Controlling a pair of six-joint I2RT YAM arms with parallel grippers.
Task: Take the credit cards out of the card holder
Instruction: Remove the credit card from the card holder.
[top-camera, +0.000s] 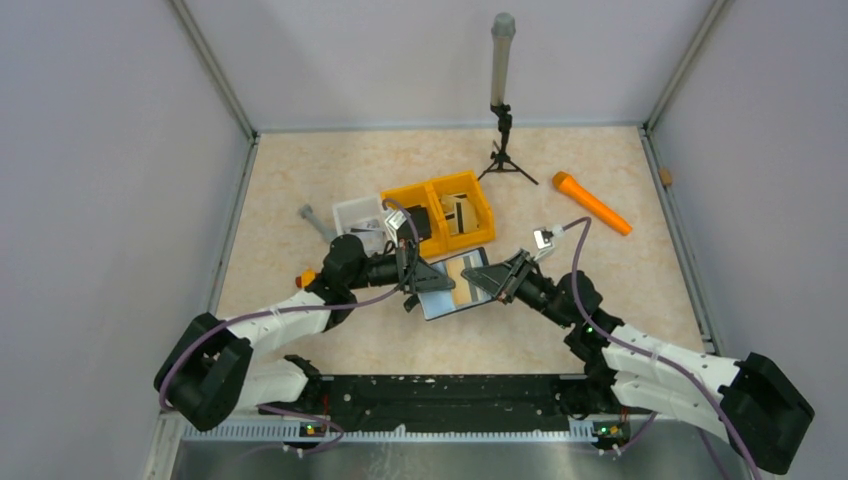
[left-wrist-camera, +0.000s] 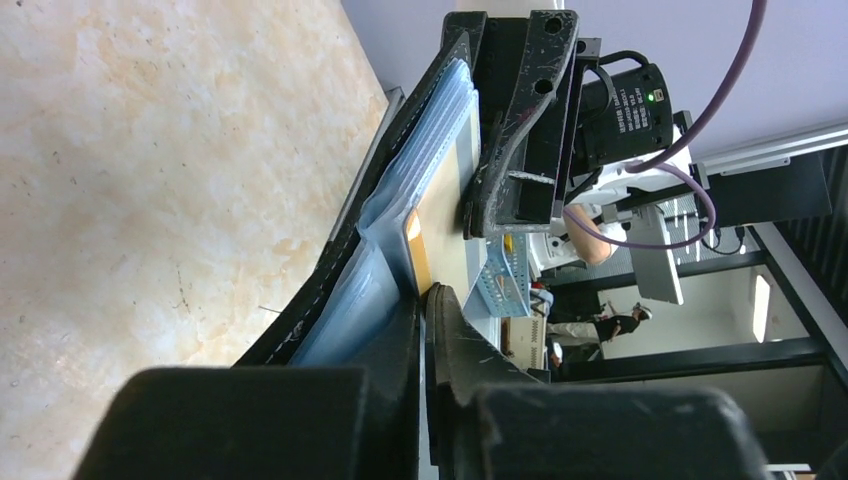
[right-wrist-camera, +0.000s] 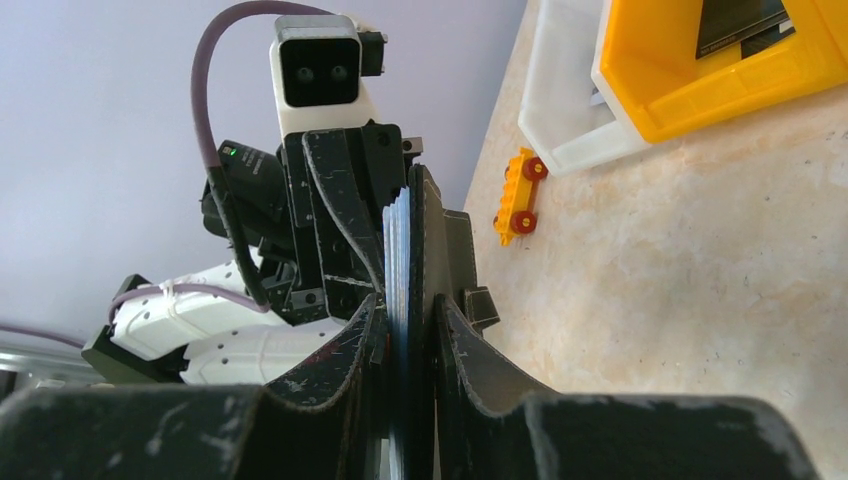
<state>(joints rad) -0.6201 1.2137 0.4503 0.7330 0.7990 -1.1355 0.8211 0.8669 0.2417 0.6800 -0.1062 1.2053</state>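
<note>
The card holder (top-camera: 452, 287), black with a pale blue lining (left-wrist-camera: 425, 165), hangs open above the middle of the table between both arms. My right gripper (top-camera: 499, 281) is shut on its right edge, the fingers (right-wrist-camera: 462, 345) clamping the black cover and blue slots (right-wrist-camera: 403, 250). My left gripper (top-camera: 417, 281) is shut on the near edge of a thin shiny credit card (left-wrist-camera: 447, 215) that stands in the lining's slot; a thin pale edge shows between its closed jaws (left-wrist-camera: 428, 305). Other credit cards lie in the yellow bin.
Behind the holder stand a yellow two-part bin (top-camera: 443, 209) and a white bin (top-camera: 360, 216). An orange tool (top-camera: 592, 203) lies at the back right, a small tripod with a grey tube (top-camera: 501, 95) at the back. A yellow toy car (right-wrist-camera: 520, 195) sits at the left.
</note>
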